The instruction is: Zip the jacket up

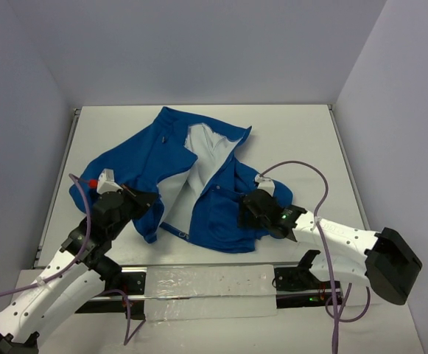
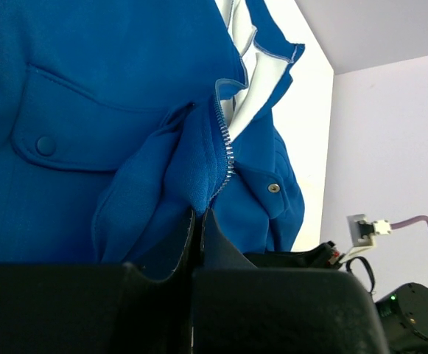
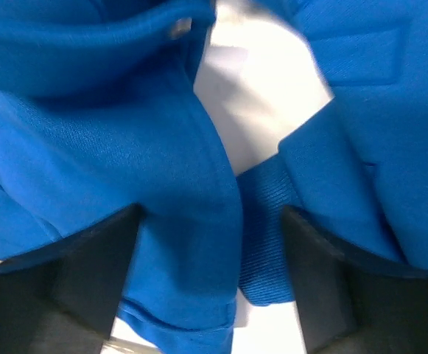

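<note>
The jacket [image 1: 147, 158] lies unzipped on the middle of the tabletop [image 1: 309, 140], fabric beside its zipper teeth [image 2: 227, 158] pinched in the left claw [image 2: 199, 221], so the right claw [image 3: 214, 221], spread astride the opposite panel's hem [image 3: 261, 251], should bite that edge near the zipper before aligning both sides.

We're looking into a robot lab's test cell: a white table [image 1: 302, 133] boxed in on three sides by plain pale walls [image 1: 199, 51]. A left arm [image 1: 44, 295] and a right arm [image 1: 342, 237], both white machines, sit bolted along its near edge, with purple cables [image 1: 295, 163] looping off them.
</note>
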### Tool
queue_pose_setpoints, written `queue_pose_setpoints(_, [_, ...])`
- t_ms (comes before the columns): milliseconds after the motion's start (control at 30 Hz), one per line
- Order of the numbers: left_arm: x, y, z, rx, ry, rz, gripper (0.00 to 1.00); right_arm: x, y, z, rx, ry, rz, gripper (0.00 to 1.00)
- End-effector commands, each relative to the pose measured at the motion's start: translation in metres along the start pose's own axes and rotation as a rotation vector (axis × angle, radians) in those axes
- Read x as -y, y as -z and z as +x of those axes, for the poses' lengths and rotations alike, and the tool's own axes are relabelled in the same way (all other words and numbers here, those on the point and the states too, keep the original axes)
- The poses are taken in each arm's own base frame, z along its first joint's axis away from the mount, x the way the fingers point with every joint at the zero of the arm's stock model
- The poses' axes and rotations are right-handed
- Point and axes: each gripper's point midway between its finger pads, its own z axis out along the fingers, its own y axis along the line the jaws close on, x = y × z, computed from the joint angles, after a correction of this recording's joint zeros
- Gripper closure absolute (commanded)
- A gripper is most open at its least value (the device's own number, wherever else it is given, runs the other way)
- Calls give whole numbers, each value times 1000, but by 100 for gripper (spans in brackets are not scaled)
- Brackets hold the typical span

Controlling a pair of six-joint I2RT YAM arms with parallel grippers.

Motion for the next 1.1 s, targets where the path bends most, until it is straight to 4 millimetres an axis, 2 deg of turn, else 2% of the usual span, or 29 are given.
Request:
queue_pose_setpoints(0, [10,-3,-5,11,-14,27,100,-31,-7,3,-31,7,-154,58])
queue_pose_setpoints(33, [11,-4,-5,8,-17,28,100,-30,-8,0,-20,-4,-139,83])
queue_pose_setpoints(67, [12,-5,-4,3,-24,34,100,-24,-7,-9,13,-25,-106,94])
queue_pose_setpoints(100, [13,-6,-2,-6,-31,35,100,-16,-6,-17,47,-45,-62,100])
queue_pose_setpoints(167, [11,-8,2,-27,-40,24,100,7,-2,-31,97,-87,22,100])
queue_pose_setpoints(267, [10,-9,8,-54,-49,32,100,55,4,-57,174,-181,156,100])
queue_pose_setpoints(333, [9,-9,12,-66,-52,39,100,65,7,-65,205,-172,186,100])
queue_pose_setpoints(367, [10,-10,14,-73,-53,51,100,73,5,-69,208,-185,205,97])
queue_pose_setpoints(400, [12,-10,15,-79,-54,67,100,67,2,-76,214,-173,180,73])
queue_pose_setpoints(433, [15,-10,16,-83,-53,80,100,64,0,-81,212,-163,174,56])
queue_pose_setpoints(500, [18,-12,19,-96,-50,95,100,63,-2,-87,201,-153,196,37])
queue_pose_setpoints(567, [19,-14,22,-113,-46,100,100,60,3,-91,195,-138,206,25])
queue_pose_setpoints(700, [19,-15,23,-121,-56,92,100,32,33,-108,272,-111,106,14])
queue_pose_setpoints(767, [18,-14,21,-109,-66,81,100,12,50,-114,316,-96,33,13])
queue_pose_setpoints(867, [16,-12,14,-84,-73,66,100,-17,60,-113,317,-51,-43,13])
queue_pose_setpoints(933, [14,-11,11,-69,-71,50,100,-51,61,-105,274,19,-134,16])
queue_pose_setpoints(967, [12,-11,9,-59,-67,40,100,-70,57,-96,233,71,-191,20])
queue_pose_setpoints(1000, [10,-10,7,-49,-62,29,100,-89,53,-86,192,122,-251,31])
queue_pose_setpoints(1033, [8,-10,6,-40,-54,20,100,-109,49,-77,154,169,-316,48])
queue_pose_setpoints(1067, [7,-9,4,-32,-47,16,100,-122,44,-65,104,226,-359,57])
